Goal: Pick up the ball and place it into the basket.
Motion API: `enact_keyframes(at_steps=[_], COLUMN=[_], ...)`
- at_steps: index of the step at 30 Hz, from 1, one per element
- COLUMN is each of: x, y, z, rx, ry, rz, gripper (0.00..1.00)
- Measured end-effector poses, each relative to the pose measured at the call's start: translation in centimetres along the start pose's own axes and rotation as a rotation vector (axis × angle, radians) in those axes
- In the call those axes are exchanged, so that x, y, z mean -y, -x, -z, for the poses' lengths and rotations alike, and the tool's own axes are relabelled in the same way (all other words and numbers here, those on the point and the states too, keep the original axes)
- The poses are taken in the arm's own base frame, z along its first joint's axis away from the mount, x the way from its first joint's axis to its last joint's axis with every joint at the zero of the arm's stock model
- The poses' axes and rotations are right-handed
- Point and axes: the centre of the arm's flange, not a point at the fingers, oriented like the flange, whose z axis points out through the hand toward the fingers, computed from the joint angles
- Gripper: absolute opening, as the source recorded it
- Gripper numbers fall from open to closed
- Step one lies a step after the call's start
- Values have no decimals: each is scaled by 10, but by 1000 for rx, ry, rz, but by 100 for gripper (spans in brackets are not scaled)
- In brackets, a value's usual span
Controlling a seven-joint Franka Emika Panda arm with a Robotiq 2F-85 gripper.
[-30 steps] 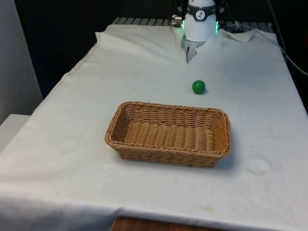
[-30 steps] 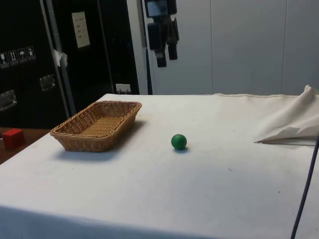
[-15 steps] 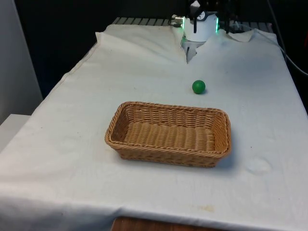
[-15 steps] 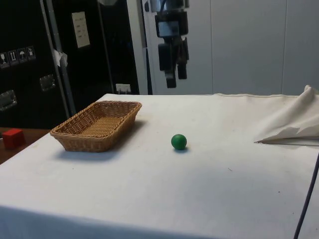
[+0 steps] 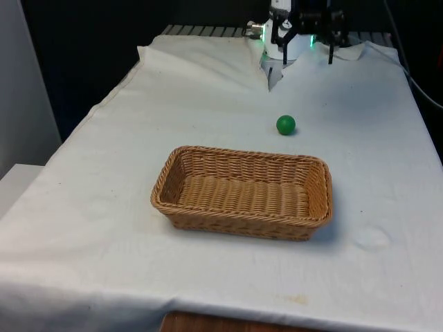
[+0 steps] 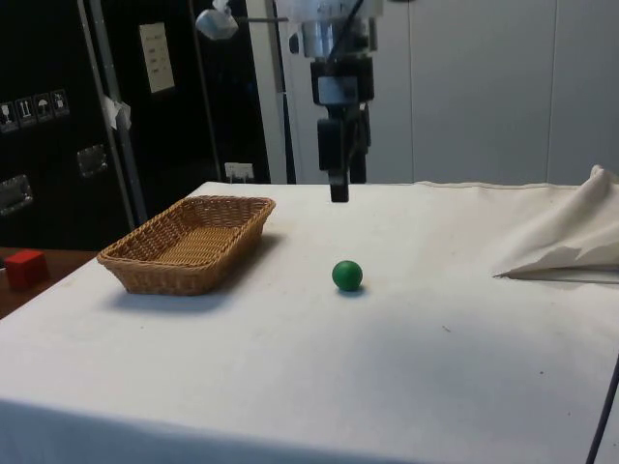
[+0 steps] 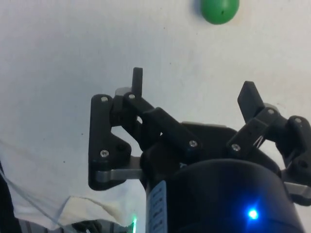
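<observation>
My hand [image 6: 339, 193] hangs released and empty above the tabletop [image 6: 406, 329]. In the side view's centre the green ball [image 6: 347, 275] lies below it and slightly right, with the basket [image 6: 189, 242] at left.

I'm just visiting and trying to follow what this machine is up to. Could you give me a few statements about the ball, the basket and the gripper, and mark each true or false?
1. The green ball lies on the white cloth, outside the basket. True.
2. The gripper is holding the ball. False: it hangs in the air above the table with nothing between its fingers.
3. The fingers stand apart. True.
4. The basket holds a red block. False: the wicker basket has nothing in it.
5. In the front view, the ball lies nearer the camera than the basket. False: it lies beyond the basket, towards the table's far end.
</observation>
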Motion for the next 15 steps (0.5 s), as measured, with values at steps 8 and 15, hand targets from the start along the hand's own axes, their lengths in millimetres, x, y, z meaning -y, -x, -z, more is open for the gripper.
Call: enact_keyframes(at_steps=[8,15], x=[-7,-12], y=[-4,-10], z=[-29,-53], rx=[-1,-12], ry=[14,28], rz=[19,31], gripper=[100,100])
